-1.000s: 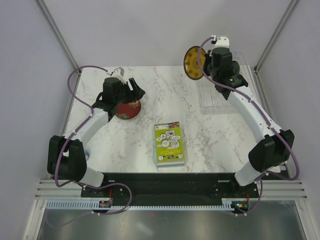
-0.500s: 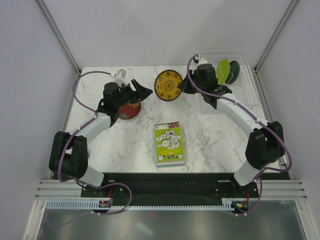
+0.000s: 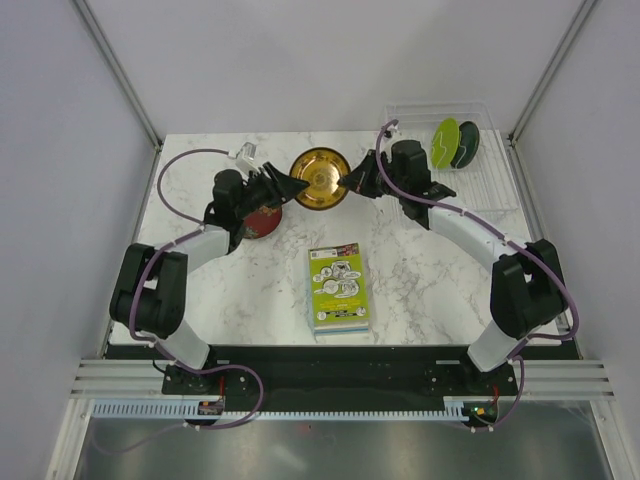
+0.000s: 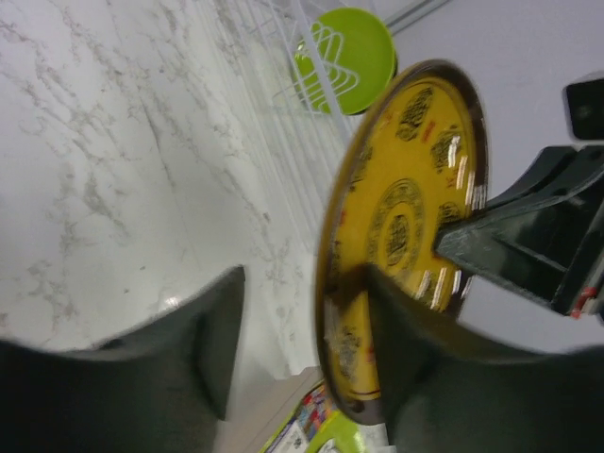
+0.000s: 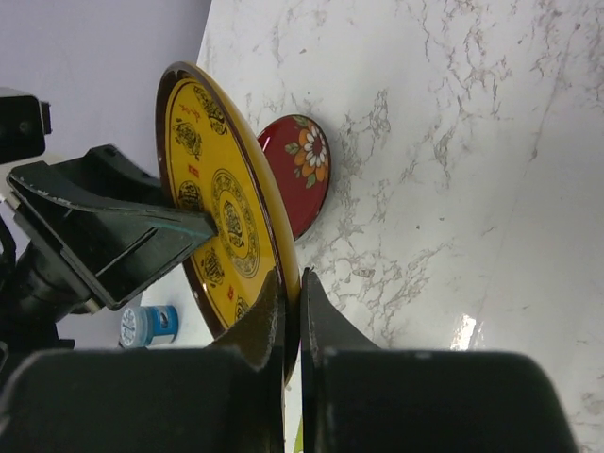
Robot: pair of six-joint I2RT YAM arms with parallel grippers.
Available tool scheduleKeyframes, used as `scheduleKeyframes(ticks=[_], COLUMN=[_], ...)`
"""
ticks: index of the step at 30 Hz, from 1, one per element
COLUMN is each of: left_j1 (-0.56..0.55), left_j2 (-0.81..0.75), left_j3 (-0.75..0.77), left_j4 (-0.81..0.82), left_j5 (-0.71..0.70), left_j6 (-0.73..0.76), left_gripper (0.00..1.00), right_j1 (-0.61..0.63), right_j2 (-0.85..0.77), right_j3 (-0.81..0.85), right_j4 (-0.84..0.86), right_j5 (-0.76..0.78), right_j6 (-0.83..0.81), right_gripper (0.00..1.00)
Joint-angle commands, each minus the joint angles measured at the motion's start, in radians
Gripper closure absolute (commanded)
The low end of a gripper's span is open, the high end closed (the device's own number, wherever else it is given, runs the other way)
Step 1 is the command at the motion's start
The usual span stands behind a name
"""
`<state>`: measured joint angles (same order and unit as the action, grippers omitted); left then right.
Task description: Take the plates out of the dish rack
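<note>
Okay, yellow-brown plate (image 3: 320, 179) held above the counter (image 3: 420, 260): right jaws clamped on its rim, left jaws apart astride the opposite edge. Red plate (image 3: 262, 222) on counter, green plate (image 3: 446, 143) upright in dish rack (image 3: 490, 190).

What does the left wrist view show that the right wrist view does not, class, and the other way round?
Left wrist only: the lime green plate upright in the dish rack, and a corner of the book. Right wrist only: the dark red plate lying on the table. Both: the yellow plate held on edge, the right gripper pinching its rim, the open left gripper around its edge.
</note>
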<state>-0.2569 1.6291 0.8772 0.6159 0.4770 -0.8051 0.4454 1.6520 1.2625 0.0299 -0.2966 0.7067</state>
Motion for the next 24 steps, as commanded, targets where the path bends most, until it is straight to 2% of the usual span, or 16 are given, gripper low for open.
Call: scheduleKeyframes(ticks=[1,3,4,5,7,8,11,15,24], left_j1=[0.005,0.013,0.025,0.031,0.065,0.079,0.160,0.296,0.357], left_j2=[0.014,0.003,-0.006,-0.027,-0.047,-0.069,-0.087,-0.084,-0.018], left_j3=[0.009,0.008,0.000,-0.004,-0.018,-0.023,-0.044,-0.072,-0.058], left_j4=[0.099,0.065,0.020,-0.007,-0.080,-0.105,-0.163,-0.196,-0.297], left_j5=[0.009,-0.006,-0.029,-0.043,-0.083,-0.093,-0.121,-0.110,-0.133], left_j6=[-0.043,-0.022,-0.008,0.026,0.055,0.079,0.106,0.119,0.161], left_gripper=[0.73,0.97,0.98,0.98,0.98,0.98,0.98,0.98,0.96], right_j1=[0.003,0.001,-0.001,0.001,-0.008,-0.013,-0.034,-0.069,-0.119], right_j2=[-0.008,-0.014,-0.012,-0.011,-0.008,-0.009,-0.021,-0.046,-0.051], right_j3=[-0.018,-0.018,-0.015,-0.011,0.015,0.023,0.032,0.003,-0.040], right_j4=[0.136,0.122,0.114,0.084,0.036,-0.005,-0.079,-0.104,-0.108], right_j5=[-0.105,-0.098,-0.079,-0.070,-0.041,-0.011,0.051,0.056,0.050], right_j6=[0.083,0.076,0.062,0.048,0.021,-0.008,-0.058,-0.088,-0.101], right_gripper=[1.00,0.94,0.87,0.70,0.47,0.43,0.40,0.40,0.40])
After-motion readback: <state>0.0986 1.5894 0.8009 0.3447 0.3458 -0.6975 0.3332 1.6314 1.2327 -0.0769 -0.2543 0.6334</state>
